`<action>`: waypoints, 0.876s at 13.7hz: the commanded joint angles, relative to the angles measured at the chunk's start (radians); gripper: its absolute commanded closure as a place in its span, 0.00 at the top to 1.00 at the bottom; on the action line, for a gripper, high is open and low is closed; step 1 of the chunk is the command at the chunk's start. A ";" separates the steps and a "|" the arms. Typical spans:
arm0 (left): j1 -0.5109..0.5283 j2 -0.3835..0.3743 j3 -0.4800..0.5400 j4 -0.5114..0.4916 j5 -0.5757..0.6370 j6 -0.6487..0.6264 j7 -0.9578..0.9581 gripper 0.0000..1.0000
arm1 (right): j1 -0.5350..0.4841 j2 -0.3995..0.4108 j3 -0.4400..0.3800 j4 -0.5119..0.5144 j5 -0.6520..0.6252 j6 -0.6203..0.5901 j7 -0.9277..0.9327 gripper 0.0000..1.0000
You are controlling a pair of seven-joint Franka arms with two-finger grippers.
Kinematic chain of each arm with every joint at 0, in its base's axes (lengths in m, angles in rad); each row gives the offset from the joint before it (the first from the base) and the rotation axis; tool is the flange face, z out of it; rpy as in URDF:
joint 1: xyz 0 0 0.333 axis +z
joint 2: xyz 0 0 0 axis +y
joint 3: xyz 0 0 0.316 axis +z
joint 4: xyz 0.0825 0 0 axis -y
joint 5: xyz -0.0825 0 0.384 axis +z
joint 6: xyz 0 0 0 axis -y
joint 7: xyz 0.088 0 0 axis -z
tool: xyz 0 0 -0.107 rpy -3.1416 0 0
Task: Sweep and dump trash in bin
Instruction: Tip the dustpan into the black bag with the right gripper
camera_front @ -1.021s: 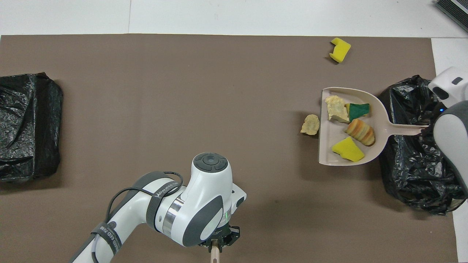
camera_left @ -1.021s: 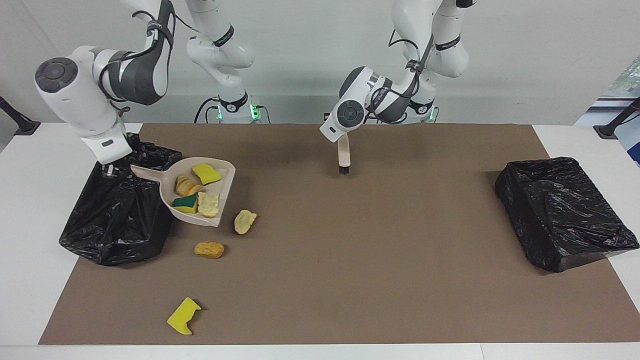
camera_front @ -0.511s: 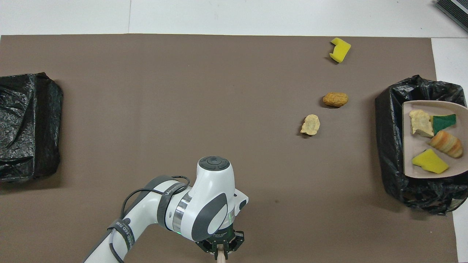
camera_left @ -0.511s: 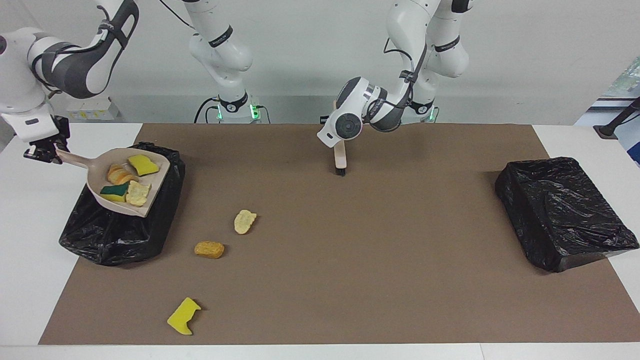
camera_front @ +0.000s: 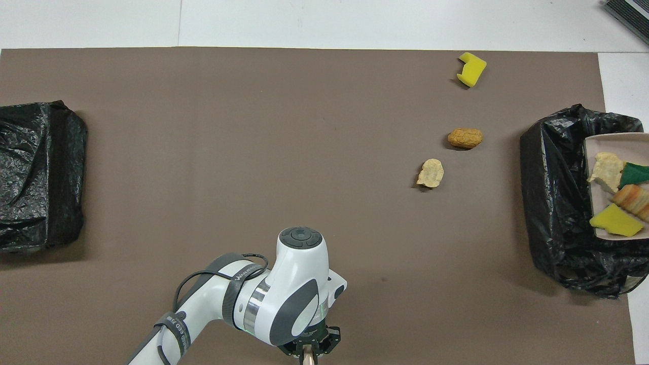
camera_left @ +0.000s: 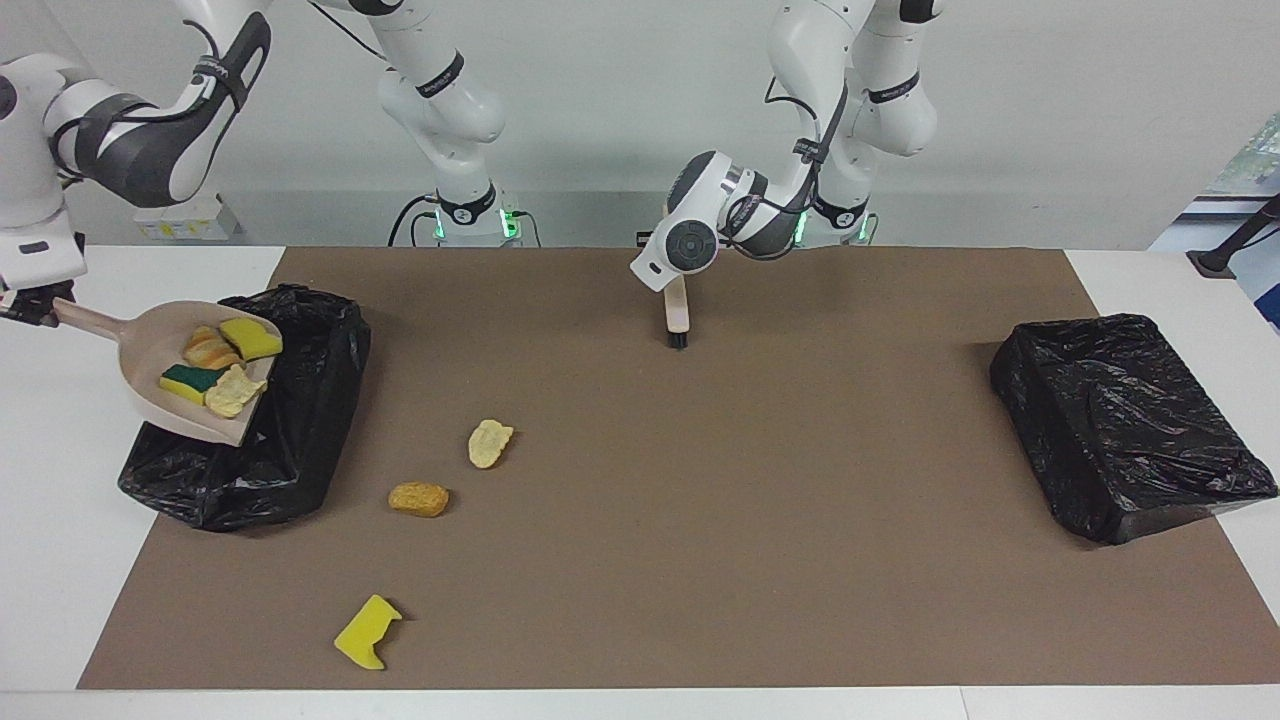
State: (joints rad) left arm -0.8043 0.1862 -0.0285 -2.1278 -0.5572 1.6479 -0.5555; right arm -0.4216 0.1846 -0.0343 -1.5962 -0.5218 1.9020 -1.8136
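Since a second ago the beige dustpan (camera_left: pixel 170 385) has gone from being held above the brown mat beside the bin to hanging in the air over the black-bagged bin (camera_left: pixel 290 440) at the right arm's end of the table, tilted with its open lip lower, above the bin's opening. Right gripper (camera_left: pixel 28 305) has travelled outward with it and now sits at the edge of the facing view, fingers closed on the dustpan's handle; it is out of the overhead view.

Dustpan load, four scraps: a yellow sponge chunk (camera_left: pixel 250 338), a striped orange bread piece (camera_left: pixel 208 350), a green-topped sponge piece (camera_left: pixel 185 381) and a pale pastry piece (camera_left: pixel 232 390). All four are still in the pan.

Three scraps are on the mat: a pale pastry scrap (camera_left: pixel 489 443) nearest to the robots, a tan-orange nugget-like piece (camera_left: pixel 419 498) farther out, both near the bin, and a yellow notched sponge chunk (camera_left: pixel 367 631) farthest from the robots, near the mat's edge and well apart from the other two.

Left gripper (camera_front: pixel 307 353) has drawn back a little toward the robots. Its fingers are shut on the handle of a small beige brush (camera_left: pixel 677 312) with black bristles, held upright, bristles down over the mat's middle, near the robots' edge.

A second black-bagged bin (camera_left: pixel 1125 425) sits at the left arm's end of the table.
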 commanded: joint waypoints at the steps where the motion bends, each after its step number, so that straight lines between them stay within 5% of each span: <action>1: 0.000 -0.050 0.012 -0.031 -0.015 0.001 0.005 0.80 | 0.009 0.013 0.016 0.032 -0.127 -0.085 0.077 0.00; 2: 0.017 -0.068 0.015 -0.031 -0.013 0.003 0.008 1.00 | 0.039 0.013 0.017 0.032 -0.177 -0.121 0.097 0.00; 6: 0.121 -0.151 0.016 0.003 0.020 -0.010 0.014 1.00 | 0.145 0.015 0.017 0.041 -0.334 -0.215 0.099 0.00; 10: 0.212 -0.140 0.018 0.077 0.308 0.016 0.072 1.00 | 0.175 0.004 0.014 0.042 -0.469 -0.207 0.090 0.00; 12: 0.302 -0.136 0.016 0.080 0.361 0.090 0.184 1.00 | 0.164 -0.010 0.017 0.065 -0.459 -0.201 0.083 0.00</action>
State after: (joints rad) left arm -0.5702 0.0383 -0.0012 -2.0602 -0.2420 1.6880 -0.4541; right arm -0.2417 0.1840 -0.0233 -1.5605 -0.9654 1.7041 -1.7167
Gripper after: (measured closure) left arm 0.000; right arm 0.670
